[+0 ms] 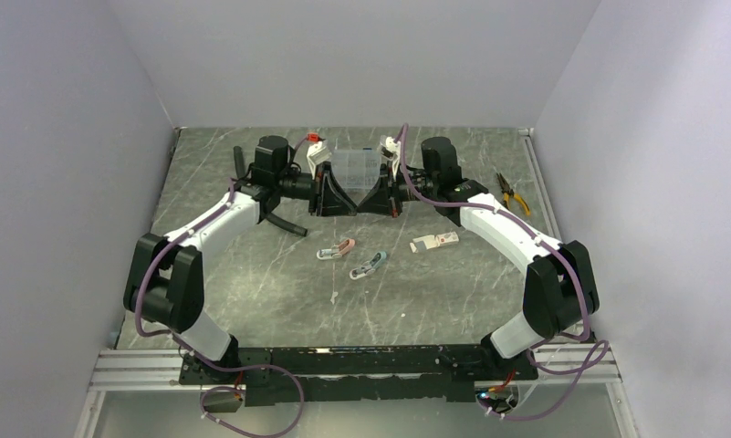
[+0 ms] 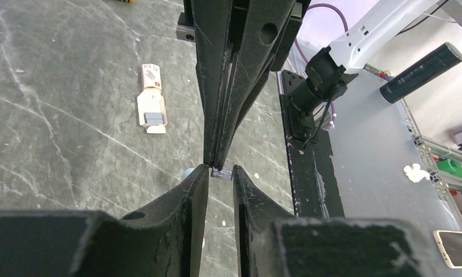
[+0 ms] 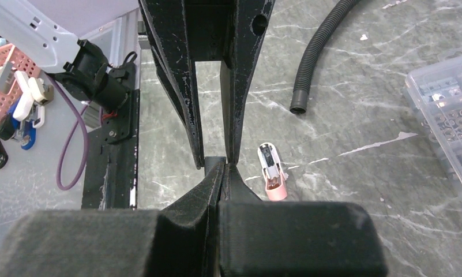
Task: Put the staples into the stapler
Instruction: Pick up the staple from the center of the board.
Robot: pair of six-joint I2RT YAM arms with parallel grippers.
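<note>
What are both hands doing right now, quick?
Left hand: open a little, around the staples, not clearly gripping them.
Right hand: closed, pinching the staples.

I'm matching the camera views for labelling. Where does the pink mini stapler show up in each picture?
Top external: the pink mini stapler lies near the picture's centre.
Left wrist: not in it.
Right wrist: the stapler lies just right of the meeting fingertips.
Shared landmark: the left gripper and right gripper meeting tip to tip.
</note>
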